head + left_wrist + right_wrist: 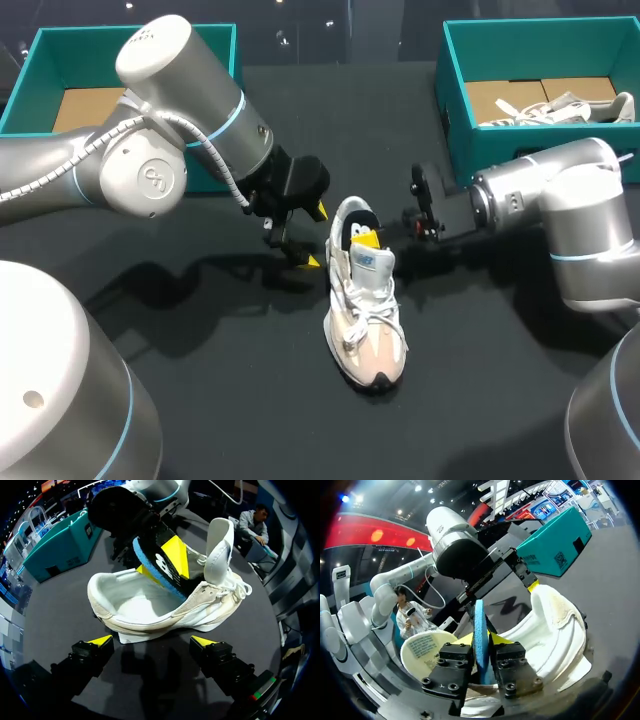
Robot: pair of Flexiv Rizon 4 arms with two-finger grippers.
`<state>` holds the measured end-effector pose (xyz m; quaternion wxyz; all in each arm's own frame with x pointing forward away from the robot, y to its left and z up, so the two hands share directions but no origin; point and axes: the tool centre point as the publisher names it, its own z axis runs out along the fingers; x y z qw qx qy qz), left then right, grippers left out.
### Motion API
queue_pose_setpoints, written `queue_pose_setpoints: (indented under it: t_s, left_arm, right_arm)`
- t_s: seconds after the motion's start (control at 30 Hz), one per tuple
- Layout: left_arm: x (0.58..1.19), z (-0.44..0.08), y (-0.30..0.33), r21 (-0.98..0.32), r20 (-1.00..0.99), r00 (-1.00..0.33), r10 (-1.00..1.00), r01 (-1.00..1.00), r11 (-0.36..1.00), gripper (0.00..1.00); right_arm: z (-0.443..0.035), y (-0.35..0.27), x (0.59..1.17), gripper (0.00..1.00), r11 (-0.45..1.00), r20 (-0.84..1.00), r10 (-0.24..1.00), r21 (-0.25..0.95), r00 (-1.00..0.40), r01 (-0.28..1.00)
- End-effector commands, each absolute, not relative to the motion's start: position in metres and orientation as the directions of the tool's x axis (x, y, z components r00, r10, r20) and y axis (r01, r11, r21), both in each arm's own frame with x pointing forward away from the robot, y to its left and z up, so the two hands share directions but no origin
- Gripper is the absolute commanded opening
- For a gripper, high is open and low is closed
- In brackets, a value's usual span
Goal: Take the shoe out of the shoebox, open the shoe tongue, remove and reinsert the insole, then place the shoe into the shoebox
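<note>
A white and beige sneaker (366, 318) stands upright on the black table, toe toward the front edge. My right gripper (366, 238) reaches into its opening from the right and is shut on the blue-edged insole (480, 630), which stands on edge, partly out of the shoe (555, 630). In the left wrist view the insole (159, 569) slants up out of the shoe (150, 610), and the tongue (220, 545) is folded up and forward. My left gripper (314, 236) sits open just left of the heel, its fingers (95, 647) apart from the shoe.
A teal shoebox (225, 60) stands at the back left behind my left arm. A second teal shoebox (455, 90) at the back right holds another pale shoe (560, 108). Bare black table lies in front of the sneaker.
</note>
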<state>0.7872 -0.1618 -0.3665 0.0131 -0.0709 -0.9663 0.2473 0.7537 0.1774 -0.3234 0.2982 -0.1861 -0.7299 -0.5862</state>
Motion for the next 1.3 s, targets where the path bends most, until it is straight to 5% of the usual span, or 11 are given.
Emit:
queue_pose_setpoints:
  t_s: [0.03,0.23,0.27,0.33,0.87,1.0,1.3]
  left_arm:
    - [0.787,-0.367,-0.162,-0.479,-0.010,-0.989,0.144,0.131,0.868,1.00]
    - [0.787,-0.367,-0.162,-0.479,-0.010,-0.989,0.144,0.131,0.868,1.00]
    - [0.787,-0.367,-0.162,-0.479,-0.010,-0.989,0.144,0.131,0.868,1.00]
    - [0.787,-0.367,-0.162,-0.479,-0.010,-0.989,0.144,0.131,0.868,1.00]
    - [0.787,-0.367,-0.162,-0.479,-0.010,-0.989,0.144,0.131,0.868,1.00]
    - [0.787,-0.367,-0.162,-0.479,-0.010,-0.989,0.144,0.131,0.868,1.00]
    - [0.783,-0.358,-0.157,-0.484,-0.030,-0.983,0.181,0.173,0.858,1.00]
  right_arm:
    - [-0.311,0.177,0.760,0.41,0.256,0.637,-0.074,0.756,-0.767,0.603]
    - [-0.313,0.174,0.777,0.34,0.261,0.625,-0.060,0.762,-0.778,0.592]
    - [-0.314,0.174,0.780,0.28,0.259,0.627,-0.061,0.762,-0.777,0.594]
    - [-0.318,0.176,0.783,0.00,0.257,0.633,-0.064,0.757,-0.772,0.600]
    - [-0.332,0.182,0.750,0.00,0.305,0.694,-0.062,0.697,-0.717,0.649]
    - [-0.317,0.175,0.755,0.40,0.296,0.650,-0.035,0.732,-0.759,0.613]
    - [-0.305,0.158,0.764,0.47,0.307,0.614,0.022,0.747,-0.789,0.590]
